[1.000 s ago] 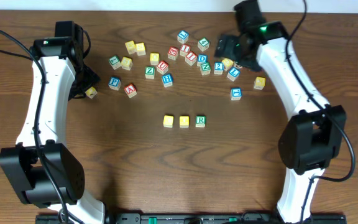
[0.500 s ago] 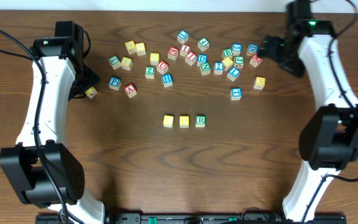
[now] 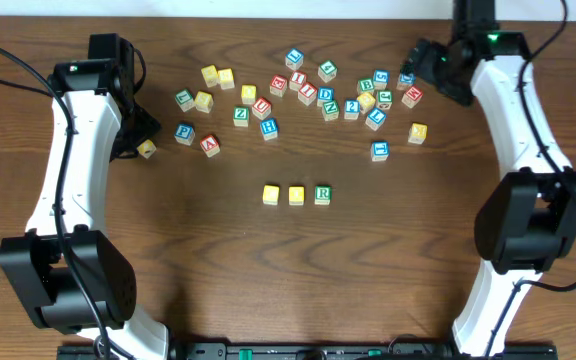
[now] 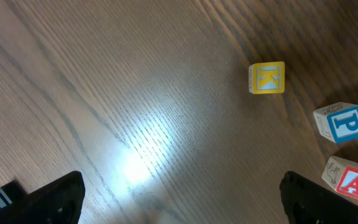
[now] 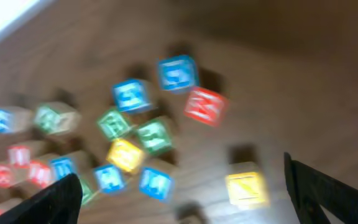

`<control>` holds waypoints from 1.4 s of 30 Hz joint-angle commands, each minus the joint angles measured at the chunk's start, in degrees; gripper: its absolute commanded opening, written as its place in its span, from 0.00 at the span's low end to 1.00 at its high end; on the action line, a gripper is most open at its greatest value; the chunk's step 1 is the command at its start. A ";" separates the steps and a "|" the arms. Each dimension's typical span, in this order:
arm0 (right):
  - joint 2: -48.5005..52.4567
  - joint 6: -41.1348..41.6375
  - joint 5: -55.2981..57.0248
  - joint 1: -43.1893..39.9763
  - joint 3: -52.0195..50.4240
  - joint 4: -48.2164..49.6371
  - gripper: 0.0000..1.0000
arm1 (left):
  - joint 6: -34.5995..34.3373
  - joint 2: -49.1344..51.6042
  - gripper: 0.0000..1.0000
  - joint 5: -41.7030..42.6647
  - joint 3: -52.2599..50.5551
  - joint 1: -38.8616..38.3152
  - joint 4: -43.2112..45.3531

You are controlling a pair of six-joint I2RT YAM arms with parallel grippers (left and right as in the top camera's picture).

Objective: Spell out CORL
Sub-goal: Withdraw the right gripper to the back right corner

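Observation:
Three cubes stand in a row mid-table: two yellow-topped cubes (image 3: 271, 195) (image 3: 296, 195) and the white cube with a green R (image 3: 322, 194). A white cube with a blue letter that reads like an L (image 3: 375, 119) lies in the scattered cluster at the back right. My right gripper (image 3: 415, 68) (image 5: 185, 202) hangs open above that cluster's right edge, holding nothing; its view is blurred. My left gripper (image 3: 136, 132) (image 4: 182, 208) stands open over bare wood at the left, just short of a yellow K cube (image 4: 266, 78).
Many other letter cubes lie across the back of the table. A blue P cube (image 4: 340, 122) and a red A cube (image 4: 353, 182) sit right of the K. A lone yellow cube (image 3: 418, 132) and a blue one (image 3: 379, 150) lie in front of the cluster.
The right arm swung from above the cluster out to the table's right, then came back slightly toward the cluster's edge. Left arm and all cubes stayed put.

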 commanded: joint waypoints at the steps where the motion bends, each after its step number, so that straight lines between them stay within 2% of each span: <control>1: 0.33 -0.81 1.03 4.33 0.48 5.35 0.99 | -0.74 0.55 0.99 -1.20 -0.46 -0.02 -0.33; 5: 1.09 -1.09 9.86 7.82 0.48 9.20 0.99 | -0.74 0.55 0.99 -1.20 -0.46 -0.02 -0.31; 12: 1.84 -1.09 13.25 9.46 0.44 9.03 0.99 | -0.74 0.55 0.99 -1.20 -0.46 -0.02 -0.31; 19: 1.99 -1.07 3.82 10.34 0.35 9.18 0.99 | -0.74 0.55 0.99 -1.20 -0.46 -0.02 -0.33; 31: 3.50 -1.07 3.52 17.33 -0.22 10.75 0.99 | -0.74 0.55 0.99 -1.20 -0.46 -0.02 -0.33; 42: 3.48 -1.07 3.61 18.93 -0.22 12.52 0.99 | -0.74 0.55 0.99 -1.20 -0.46 -0.02 -0.33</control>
